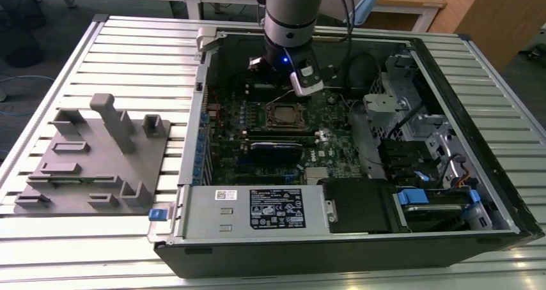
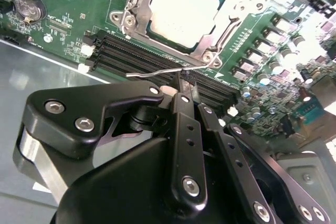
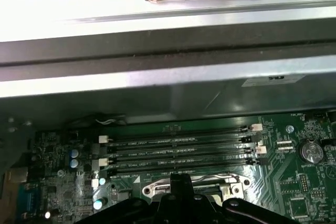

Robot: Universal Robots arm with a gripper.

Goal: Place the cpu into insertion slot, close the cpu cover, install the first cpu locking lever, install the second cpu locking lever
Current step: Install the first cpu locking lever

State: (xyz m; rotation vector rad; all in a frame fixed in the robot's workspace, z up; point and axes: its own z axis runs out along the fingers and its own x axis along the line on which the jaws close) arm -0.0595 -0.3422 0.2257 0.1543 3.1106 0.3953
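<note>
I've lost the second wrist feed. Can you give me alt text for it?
The black claw pinches a thin wire locking lever over the memory slots. Beyond it, the cpu lies seated on the green board with the cpu cover down around it.

Even overhead light is falling on the pale ribbed metal tabletop [image 1: 128, 47] in my exterior view, while the open black computer case [image 1: 341, 258] is sitting shadowed inside. In the second wrist view glare is washing out the silvery-grey square cpu [image 2: 184, 9], and the black metal pincer [image 2: 186, 85] is looking sharp. In the first wrist view I am seeing a pale metal ledge [image 3: 63, 3] bleaching white.
</note>
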